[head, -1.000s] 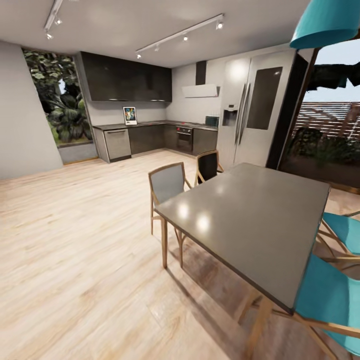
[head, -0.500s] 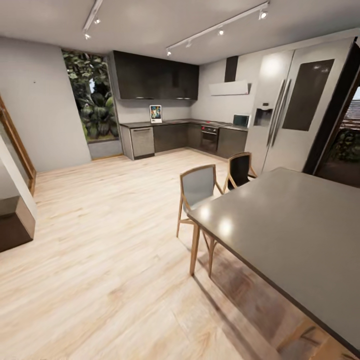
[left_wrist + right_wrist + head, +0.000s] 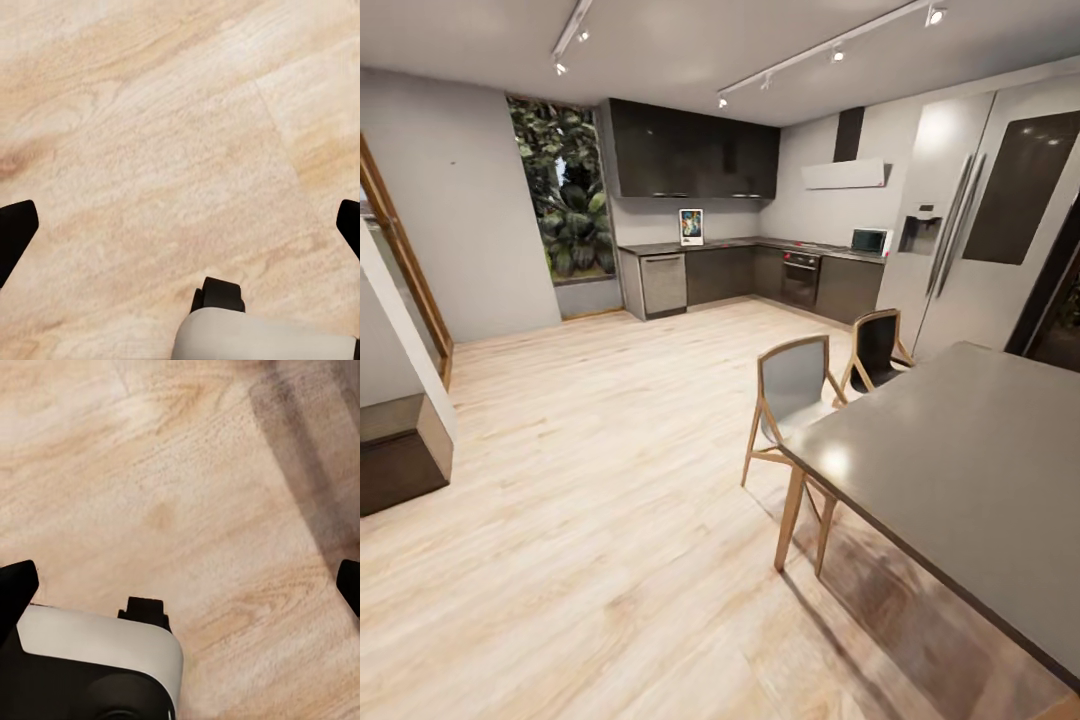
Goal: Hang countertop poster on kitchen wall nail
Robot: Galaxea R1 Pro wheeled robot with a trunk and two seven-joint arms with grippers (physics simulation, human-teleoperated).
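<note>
From the head view, the poster (image 3: 691, 227) is standing upright on the kitchen countertop (image 3: 740, 242) at about twelve o'clock, well apart from the grey dining table (image 3: 960, 470) at four o'clock. Over the plank floor (image 3: 180, 135), the left gripper (image 3: 180, 225) and right gripper (image 3: 180, 585) are both hanging spread apart, gripping nothing.

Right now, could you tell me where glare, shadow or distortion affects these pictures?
Head view: wide-angle stretch bends the ceiling tracks and fridge; ceiling lights glare off the dining table; the distant poster is small, its detail unreadable. Right wrist view: a dark shadow band crosses the floor. Left wrist view: evenly lit planks.
</note>
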